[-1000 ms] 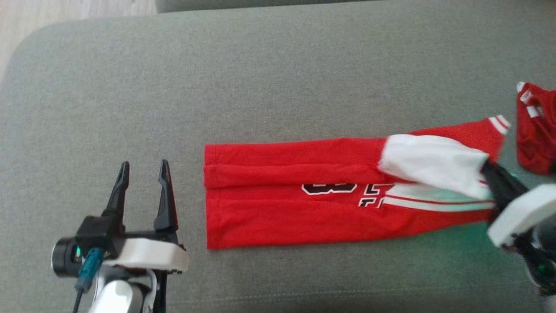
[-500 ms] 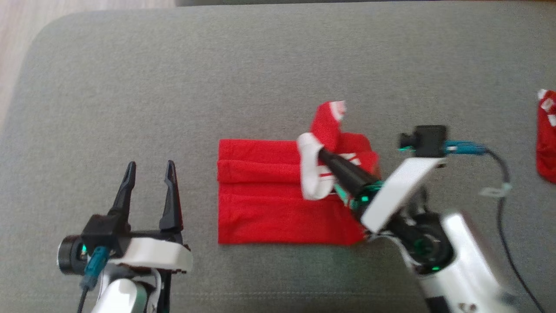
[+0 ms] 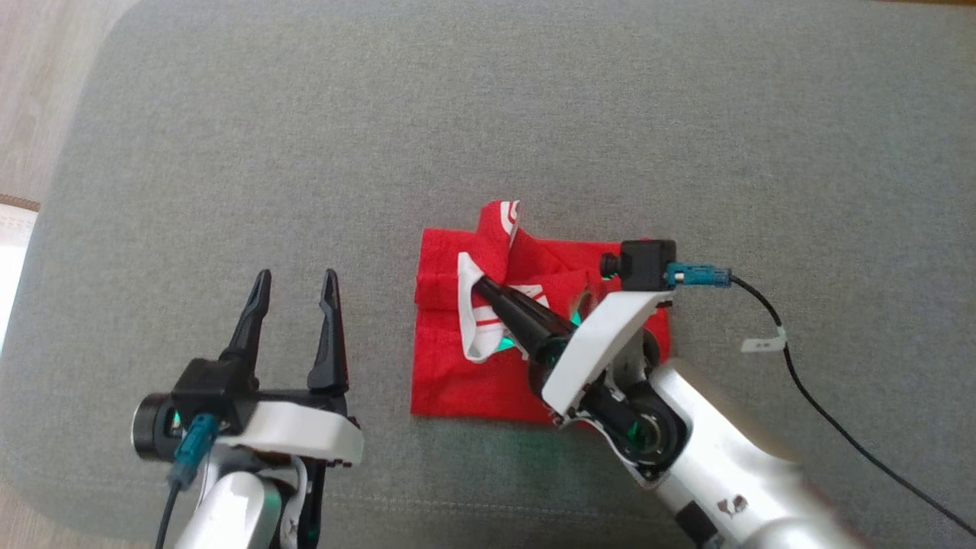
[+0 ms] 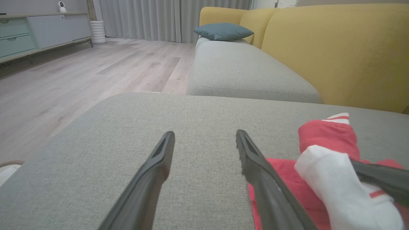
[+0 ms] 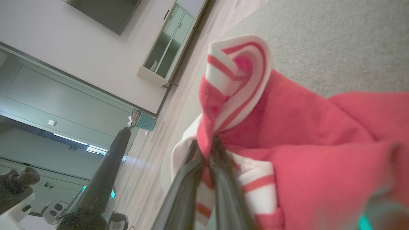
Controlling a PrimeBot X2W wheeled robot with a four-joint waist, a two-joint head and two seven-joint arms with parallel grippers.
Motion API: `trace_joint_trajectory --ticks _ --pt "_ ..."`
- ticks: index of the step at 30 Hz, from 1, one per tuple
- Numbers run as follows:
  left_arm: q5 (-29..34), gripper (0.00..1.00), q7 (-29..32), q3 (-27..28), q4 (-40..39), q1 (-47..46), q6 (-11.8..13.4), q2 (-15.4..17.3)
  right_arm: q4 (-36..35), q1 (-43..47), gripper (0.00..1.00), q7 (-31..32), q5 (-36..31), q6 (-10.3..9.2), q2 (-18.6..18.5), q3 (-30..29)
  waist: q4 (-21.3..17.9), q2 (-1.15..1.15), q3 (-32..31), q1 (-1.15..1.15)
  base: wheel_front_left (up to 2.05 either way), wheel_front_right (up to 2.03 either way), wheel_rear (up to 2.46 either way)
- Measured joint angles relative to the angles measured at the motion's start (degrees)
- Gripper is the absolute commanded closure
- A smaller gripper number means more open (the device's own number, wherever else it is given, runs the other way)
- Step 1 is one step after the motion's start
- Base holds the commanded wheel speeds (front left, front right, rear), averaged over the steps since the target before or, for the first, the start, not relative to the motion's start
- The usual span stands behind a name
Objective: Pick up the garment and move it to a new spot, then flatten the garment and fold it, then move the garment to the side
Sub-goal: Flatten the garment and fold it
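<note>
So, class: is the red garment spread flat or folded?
Folded partway: the red garment lies doubled over, its striped end pinched in the shut right claw.

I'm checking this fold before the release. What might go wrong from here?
The right gripper is shut on a twisted, bunched end of the garment; released here, it may lie lumpy. The left gripper hangs open beside the garment, so nothing pins the lower layer, which may shift.
</note>
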Motion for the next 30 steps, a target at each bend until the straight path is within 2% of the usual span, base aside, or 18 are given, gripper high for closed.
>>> trace_joint_trajectory --ticks 1,2,8,11,14,18,19,22,27,30 --pt "0.00 0.00 0.00 0.00 0.02 -0.01 -0.16 -0.07 0.99 -0.76 0.35 -0.86 0.53 0.00 0.00 1.03 0.01 0.00 0.00 0.00 0.00 0.00 0.00" --pt "0.00 0.00 0.00 0.00 0.03 -0.02 -0.18 -0.12 1.72 -1.34 0.00 -1.60 1.23 0.00 -0.02 1.92 0.01 0.00 0.03 0.00 0.00 0.00 0.00" --pt "0.57 0.00 0.00 0.35 0.08 -0.05 -0.20 -0.25 2.52 -4.92 0.00 -9.65 2.32 0.00 -0.02 5.30 -0.80 0.00 0.42 0.00 0.00 0.00 0.00" --pt "0.58 0.00 0.00 0.58 0.08 -0.05 -0.20 -0.27 1.07 -7.10 0.00 -14.83 -1.22 0.00 -0.33 5.11 -1.44 0.00 0.45 0.00 0.00 0.00 0.00" --pt "0.83 0.00 0.00 0.92 0.07 -0.02 -0.20 -0.25 -1.29 -8.43 0.00 -19.51 -7.43 0.00 -2.72 3.49 -2.28 0.00 0.22 0.00 0.00 0.00 0.00" --pt "1.04 0.00 0.00 2.16 -0.08 0.04 -0.15 -0.18 -2.80 -7.28 0.00 -22.12 -15.74 0.00 -8.24 -3.69 -3.59 0.00 -0.32 0.00 0.00 0.00 0.00" --pt "1.04 0.00 0.00 2.16 -0.08 0.04 -0.15 -0.18 -2.80 -7.28 0.00 -22.12 -15.74 0.00 -8.24 -3.69 -3.59 0.00 -0.32 0.00 0.00 0.00 0.00" --pt "1.25 0.00 0.00 2.44 -0.32 0.18 -0.13 0.03 -5.05 -3.44 0.00 -22.79 -21.24 0.00 -11.18 -11.39 -4.63 0.00 -0.75 0.00 0.00 0.00 0.00" --pt "1.64 0.00 0.00 3.19 -0.79 0.40 0.44 0.78 -9.94 8.00 0.00 -22.01 -31.89 0.00 -13.07 -24.71 -6.58 0.00 -1.41 0.00 0.00 0.00 0.00" --pt "1.67 0.00 0.01 4.13 -1.25 1.13 0.91 1.53 -14.34 14.62 0.00 -19.63 -36.96 0.00 -12.62 -31.81 -7.74 0.00 -1.91 0.00 0.00 0.00 0.00"
